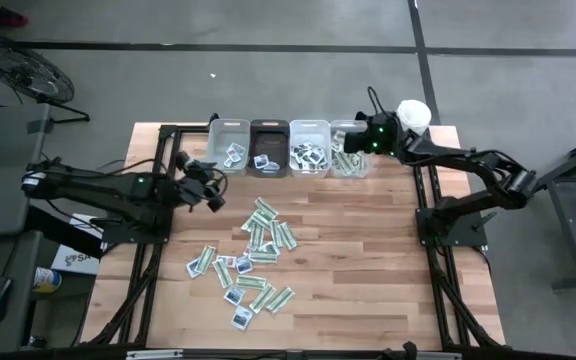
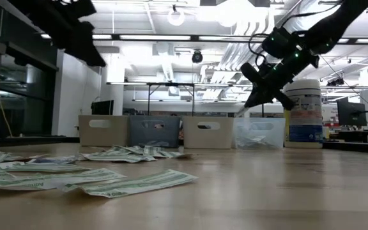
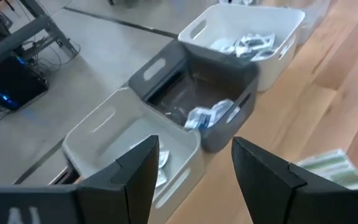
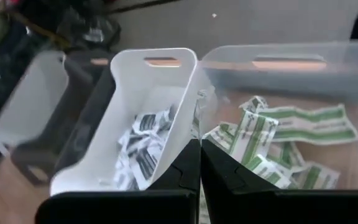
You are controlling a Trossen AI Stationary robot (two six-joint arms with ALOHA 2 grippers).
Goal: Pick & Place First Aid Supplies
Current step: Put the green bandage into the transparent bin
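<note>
The left gripper (image 1: 215, 190) hung with its jaws apart and nothing between them, just short of the pale bin (image 1: 230, 146) and the dark bin (image 1: 268, 148). The right gripper (image 1: 346, 141) was closed over the clear bin (image 1: 349, 163) — whether a packet sat pinched in its fingers could not be made out. Most first aid supplies (image 1: 251, 262) lay scattered on the surface (image 1: 368, 260); others sat in the bins, partly hidden by their walls.

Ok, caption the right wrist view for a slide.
Right gripper shut above the clear bin of green-and-white strips, beside the white bin of dark-marked packets.
</note>
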